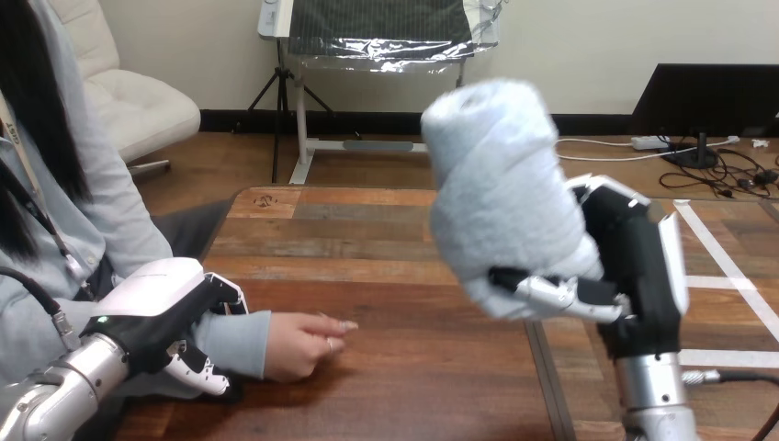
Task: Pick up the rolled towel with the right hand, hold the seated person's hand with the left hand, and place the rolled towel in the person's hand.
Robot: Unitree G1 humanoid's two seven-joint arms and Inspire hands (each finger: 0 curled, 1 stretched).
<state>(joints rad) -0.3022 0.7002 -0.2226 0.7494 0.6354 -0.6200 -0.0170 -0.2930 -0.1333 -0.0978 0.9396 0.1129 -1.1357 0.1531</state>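
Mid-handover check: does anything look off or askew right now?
Nothing spilled or damaged. The towel leans tilted in the right hand, and the person's hand lies loosely curled on the table, not opened to receive it.

The right hand point(634, 271) holds the rolled towel point(501, 184) tilted above the right half of the table point(386, 239), fingers curled round its lower end. Near the table's near-left corner, the left hand point(161, 308) curls fingers and thumb round the person's sleeved wrist point(241, 342). The person's hand point(299, 344) rests loosely curled on the wood.

We saw the left hand point(161, 322) and right hand point(634, 276) were black with white back shells, on silver forearms point(55, 390); their fingers point(560, 296) were black-and-white.
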